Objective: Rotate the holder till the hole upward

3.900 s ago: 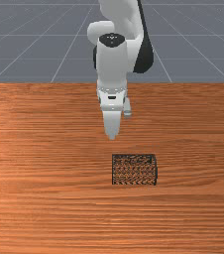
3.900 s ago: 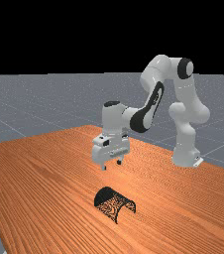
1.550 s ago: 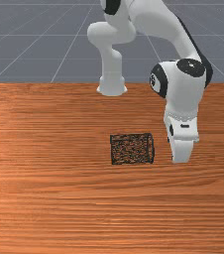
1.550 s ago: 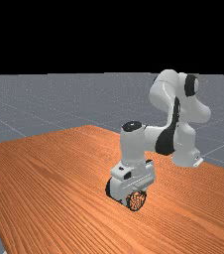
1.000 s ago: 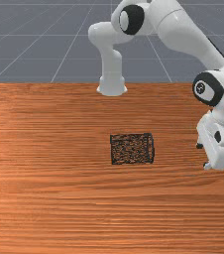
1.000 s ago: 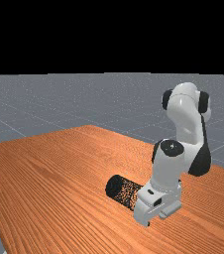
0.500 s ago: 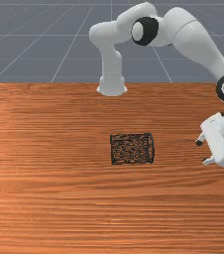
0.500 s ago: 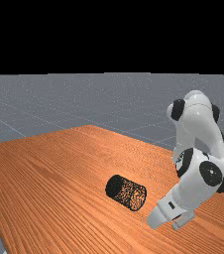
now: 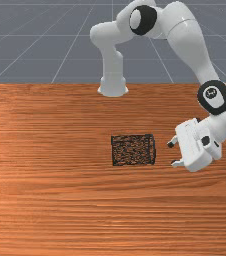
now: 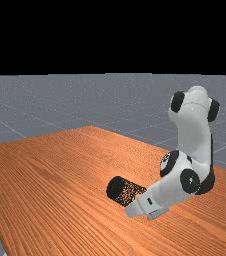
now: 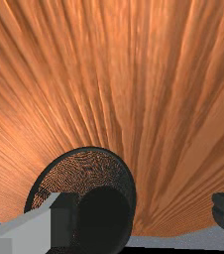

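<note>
The gripper [image 9: 173,153] is tilted over sideways to the front view's right of the holder [image 9: 133,150], its fingers apart and pointing at the holder's near round end. A black mesh cylinder, the holder lies on its side on the table, its length running across the front view. In the far view, the hand partly covers the open end of the holder [image 10: 117,189]. Seen from the wrist, the gripper [image 11: 141,206] has the round mouth of the holder [image 11: 91,166] facing it, with a dark disc deep inside; one finger overlaps that mouth in the picture.
The wooden table [image 9: 60,200] stretches around the holder on all sides. At the table's back edge in the front view stands the arm's base, and the forearm comes in from the front view's right.
Since the first frames, the holder has shifted toward the arm's base and its outline has changed. My hand swung to the front view's right, tilted over, and lately moved back toward the holder.
</note>
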You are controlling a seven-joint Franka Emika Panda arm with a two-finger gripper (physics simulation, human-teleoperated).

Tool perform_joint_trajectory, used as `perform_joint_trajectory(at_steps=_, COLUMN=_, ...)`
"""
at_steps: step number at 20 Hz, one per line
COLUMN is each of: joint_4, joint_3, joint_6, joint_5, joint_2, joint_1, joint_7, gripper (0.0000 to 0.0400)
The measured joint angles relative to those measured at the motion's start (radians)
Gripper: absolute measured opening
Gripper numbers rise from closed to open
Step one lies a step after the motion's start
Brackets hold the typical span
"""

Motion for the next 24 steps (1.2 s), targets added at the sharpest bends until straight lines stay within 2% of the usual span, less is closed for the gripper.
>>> perform_joint_trajectory(at_steps=1, joint_4=0.065, joint_3=0.005, joint_6=-0.043, joint_5=0.01, joint_2=0.033, joint_1=-0.011, joint_7=-0.035, gripper=0.04)
perform_joint_trajectory(at_steps=5, joint_4=0.042, joint_3=0.008, joint_6=-0.042, joint_5=0.01, joint_2=0.025, joint_1=-0.03, joint_7=-0.078, gripper=0.04)
perform_joint_trajectory(at_steps=6, joint_4=-0.13, joint_3=-0.013, joint_6=0.113, joint_5=-0.05, joint_2=-0.059, joint_1=-0.015, joint_7=-0.03, gripper=0.04)
perform_joint_trajectory(at_steps=9, joint_4=-0.228, joint_3=-0.029, joint_6=0.189, joint_5=-0.082, joint_2=-0.108, joint_1=-0.035, joint_7=-0.042, gripper=0.04)
perform_joint_trajectory(at_steps=11, joint_4=-0.213, joint_3=-0.031, joint_6=0.153, joint_5=-0.052, joint_2=-0.102, joint_1=-0.063, joint_7=-0.057, gripper=0.04)
perform_joint_trajectory(at_steps=18, joint_4=-0.358, joint_3=-0.072, joint_6=0.285, joint_5=-0.105, joint_2=-0.171, joint_1=-0.116, joint_7=-0.073, gripper=0.04)
perform_joint_trajectory(at_steps=22, joint_4=-0.379, joint_3=-0.074, joint_6=0.309, joint_5=-0.1, joint_2=-0.183, joint_1=-0.138, joint_7=-0.083, gripper=0.04)
perform_joint_trajectory(at_steps=23, joint_4=-0.381, joint_3=-0.073, joint_6=0.311, joint_5=-0.097, joint_2=-0.186, joint_1=-0.14, joint_7=-0.086, gripper=0.0244)
perform_joint_trajectory(at_steps=24, joint_4=-0.377, joint_3=-0.078, joint_6=0.304, joint_5=-0.104, joint_2=-0.182, joint_1=-0.136, joint_7=-0.081, gripper=0.015)
